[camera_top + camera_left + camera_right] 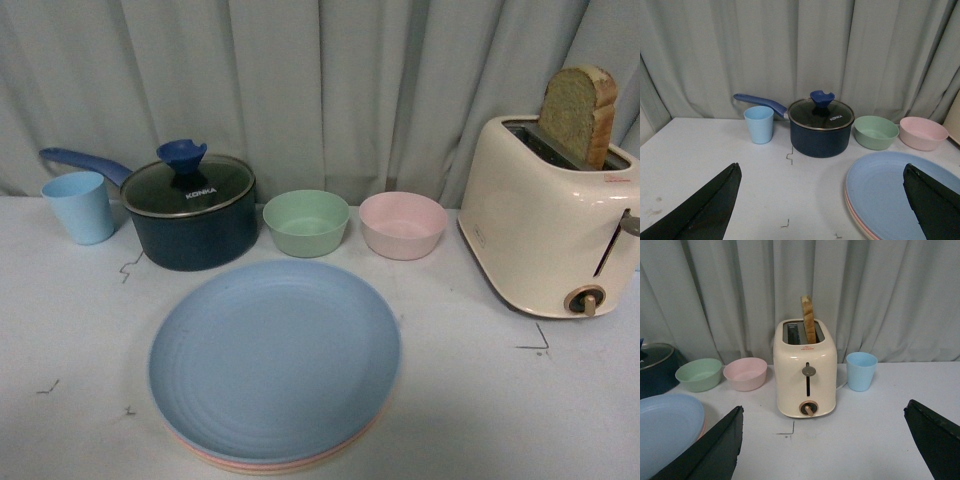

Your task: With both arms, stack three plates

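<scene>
The three plates lie in one stack at the table's front middle. The light blue plate [275,355] is on top, with thin beige and pink rims [260,465] showing under its near edge. In the left wrist view the stack [890,195] sits by the right finger; the beige and pink edges show at its side. My left gripper [822,172] is open above bare table, holding nothing. My right gripper [822,412] is open too, facing the toaster, with the blue plate [665,425] off to one side. Neither arm shows in the front view.
Behind the stack stand a dark blue lidded saucepan [190,215], a green bowl [306,222] and a pink bowl [402,224]. A light blue cup [78,206] is at the back left. A cream toaster [550,225] with a bread slice [577,115] stands right; another blue cup [861,371] beside it.
</scene>
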